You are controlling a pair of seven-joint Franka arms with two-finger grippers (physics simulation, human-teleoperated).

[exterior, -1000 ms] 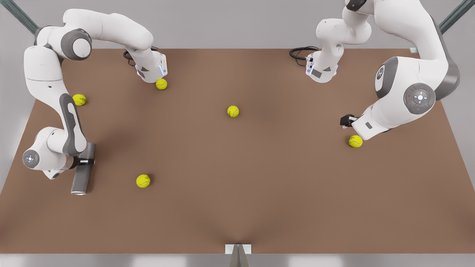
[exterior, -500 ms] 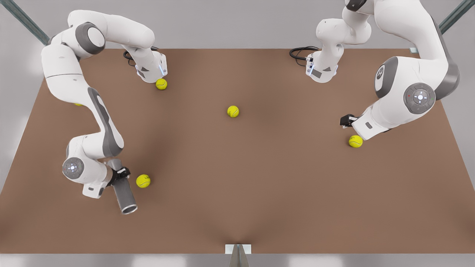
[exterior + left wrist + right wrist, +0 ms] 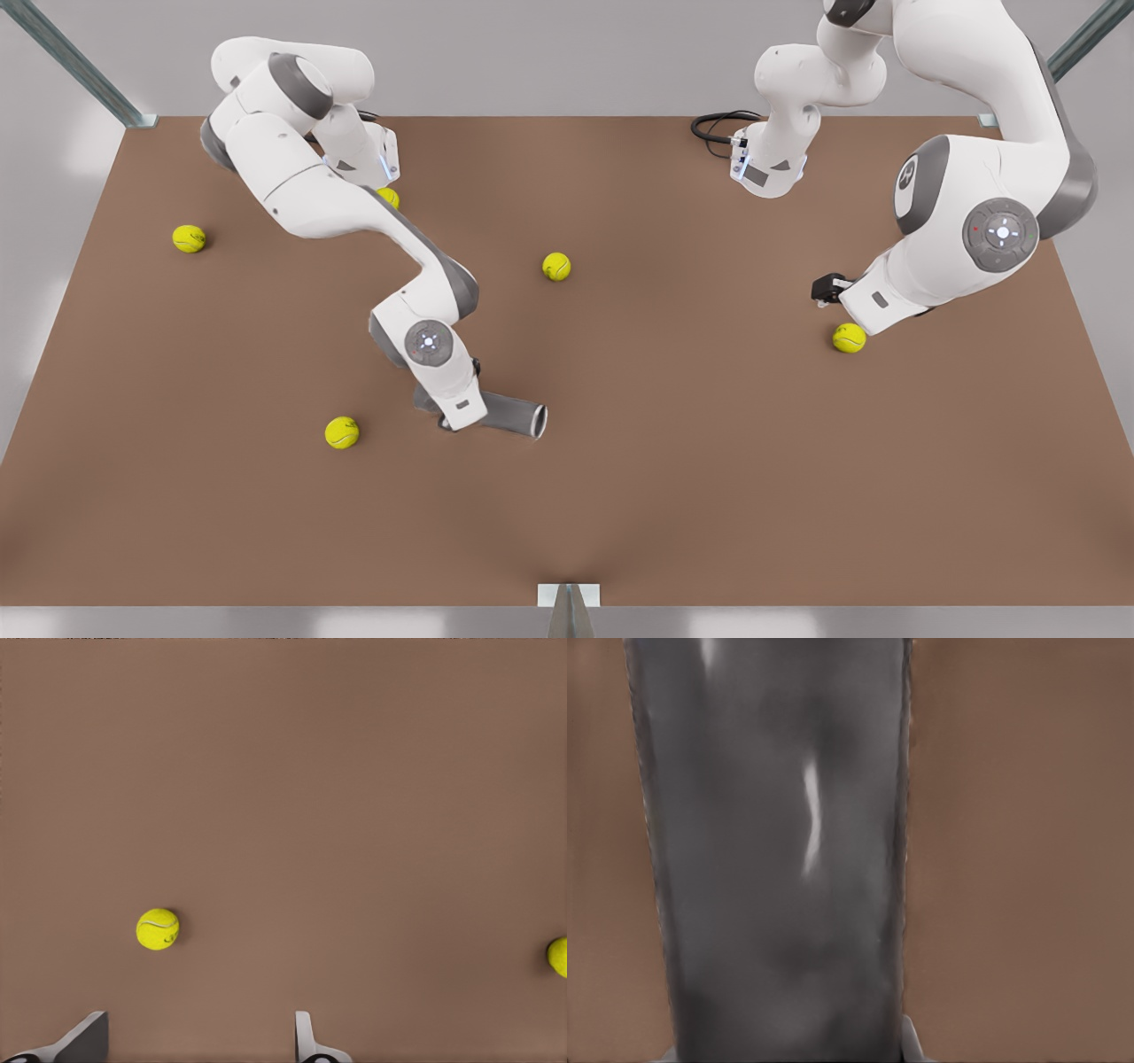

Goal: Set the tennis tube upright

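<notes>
The tennis tube (image 3: 512, 413) is a dark-grey cylinder with a silver rim (image 3: 538, 420). It lies near level just left of the table's middle in the front view, rim toward that view's right. My right gripper (image 3: 454, 409) is shut on the tube's rimless half, mostly hidden under its own wrist. In the right wrist view the tube (image 3: 780, 850) runs close along the camera, with one fingertip (image 3: 914, 1043) against its side. My left gripper (image 3: 828, 288) waits at the front view's right, fingers (image 3: 306, 1041) spread open above bare table.
Several yellow-green tennis balls lie on the brown table (image 3: 673, 496): one (image 3: 342, 432) close to the tube, one (image 3: 556, 266) mid-table, one (image 3: 849, 338) beside the left gripper, one (image 3: 189, 238) far left. The arm bases stand at the back edge.
The right arm swung the tube from the table's left edge toward the middle. The tube turned so its rim now points to the front view's right. The left arm stayed still.
</notes>
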